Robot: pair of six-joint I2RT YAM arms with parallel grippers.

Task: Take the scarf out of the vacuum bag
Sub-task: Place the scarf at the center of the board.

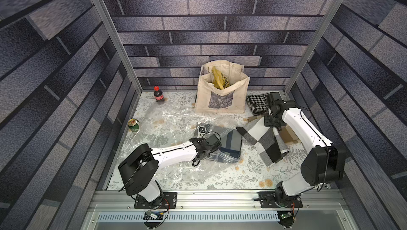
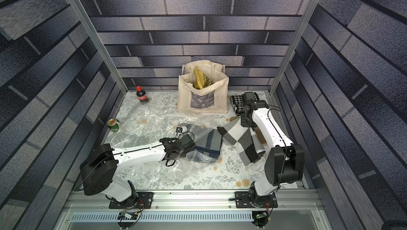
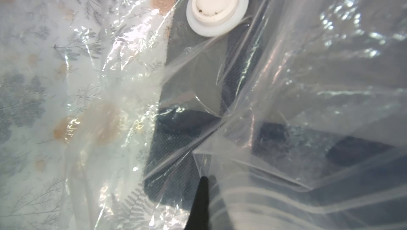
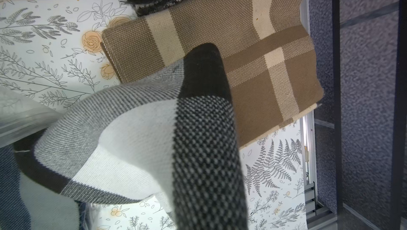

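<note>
The left gripper (image 3: 203, 179) pinches a fold of the vacuum bag (image 1: 174, 118) mid-table; the right gripper (image 1: 273, 123), its fingertips hidden, is clamped on the checked scarf (image 1: 262, 143), lying right of the bag. Bottle (image 1: 158, 94) and can (image 1: 133, 126) labels are unreadable.

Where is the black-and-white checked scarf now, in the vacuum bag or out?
Out: the checked scarf lies beside the vacuum bag, held by the right gripper. A grey-blue scarf remains inside.

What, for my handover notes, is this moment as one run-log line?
left gripper: shut on vacuum bag | right gripper: shut on checked scarf, outside the bag | grey-navy scarf: in the bag
</note>
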